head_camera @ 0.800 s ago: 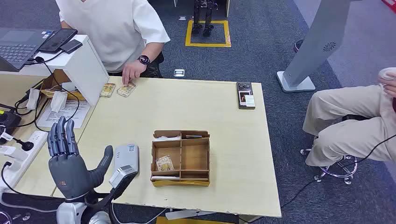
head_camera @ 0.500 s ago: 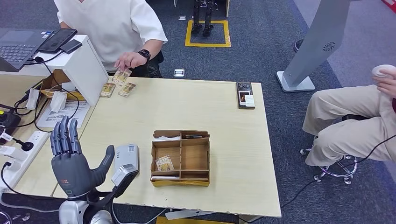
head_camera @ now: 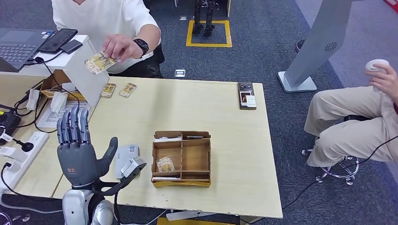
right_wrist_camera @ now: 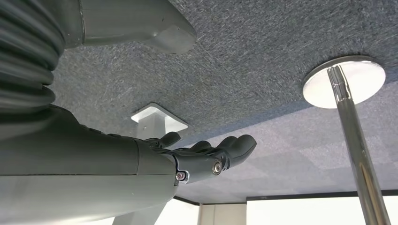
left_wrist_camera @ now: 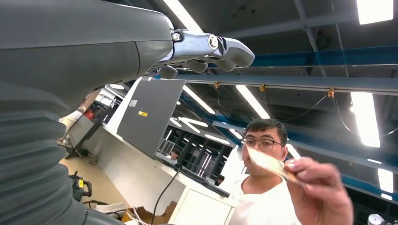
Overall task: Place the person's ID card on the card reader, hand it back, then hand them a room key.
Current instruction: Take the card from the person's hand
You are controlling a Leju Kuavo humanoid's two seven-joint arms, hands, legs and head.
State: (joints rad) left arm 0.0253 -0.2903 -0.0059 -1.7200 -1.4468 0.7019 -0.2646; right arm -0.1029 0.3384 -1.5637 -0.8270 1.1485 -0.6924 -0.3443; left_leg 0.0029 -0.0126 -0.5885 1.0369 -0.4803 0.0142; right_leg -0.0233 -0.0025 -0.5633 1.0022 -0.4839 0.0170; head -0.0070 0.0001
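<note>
Standing upright near the table (head_camera: 225,108) edge, the left hand (head_camera: 80,157) has its fingers apart and holds nothing, just beside the card reader (head_camera: 126,161). Beyond the reader, a person's hand (head_camera: 115,47) pinches the ID card (head_camera: 98,63) above the white stand (head_camera: 84,65). Two cards (head_camera: 117,89) lie beside this stand. The cardboard box (head_camera: 181,158), right of the reader, contains one card (head_camera: 165,163). The right hand (right_wrist_camera: 206,157) hangs with loosely parted fingers, empty.

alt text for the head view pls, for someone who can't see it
A person in a white shirt holds out a card above the far left corner of a wooden table, toward the robot's raised, empty left hand. A cardboard organizer sits mid-table.
</note>
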